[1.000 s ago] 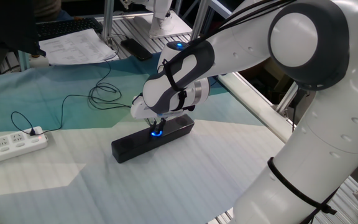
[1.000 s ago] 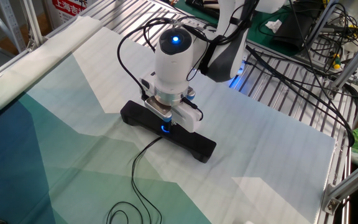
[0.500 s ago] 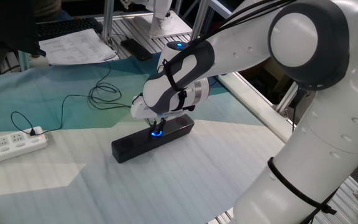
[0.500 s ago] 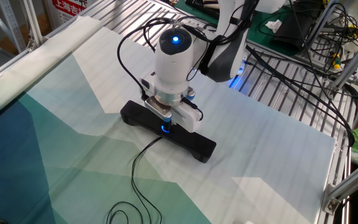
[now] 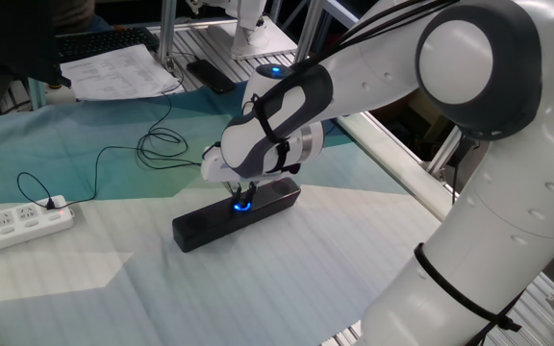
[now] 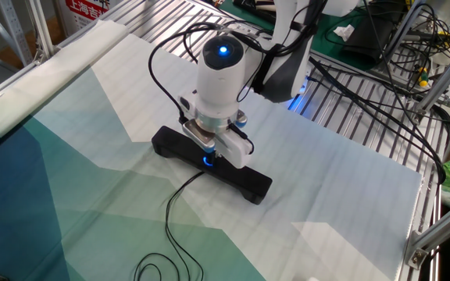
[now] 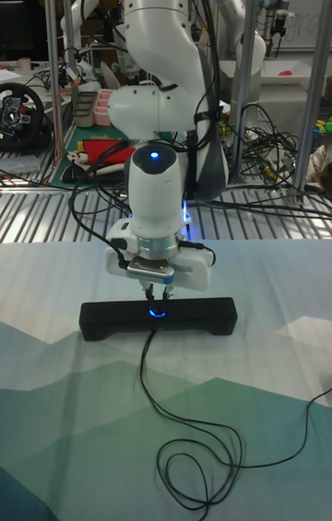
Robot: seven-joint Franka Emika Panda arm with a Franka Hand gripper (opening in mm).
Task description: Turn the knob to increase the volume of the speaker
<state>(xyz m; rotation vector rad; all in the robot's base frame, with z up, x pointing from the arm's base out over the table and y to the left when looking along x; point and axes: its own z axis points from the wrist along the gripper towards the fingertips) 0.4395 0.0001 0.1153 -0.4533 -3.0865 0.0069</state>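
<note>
The knob (image 5: 242,204) glows blue at the middle of the speaker (image 5: 200,229), a long black bar lying flat on the cloth-covered worktop (image 5: 258,288), roughly at its centre and well in from every edge. In the tall fixed view the same blue ring (image 7: 155,313) shows on the bar's top face, midway between its two ends. The gripper (image 5: 241,195) stands straight down over the knob, its fingertips right at the blue light; the fingers are close together around the dial, pinching it. From the other fixed view the gripper (image 6: 210,156) sits on the middle of the speaker (image 6: 244,181), with the blue glow just under it. A thin black cable (image 7: 148,373) leaves the bar below the knob and runs toward the near edge of the worktop, ending in loose loops. Toward the left edge in one fixed view lies a white power strip (image 5: 12,226), well apart from the speaker. Beyond the far edge lie printed papers (image 5: 113,72).
</note>
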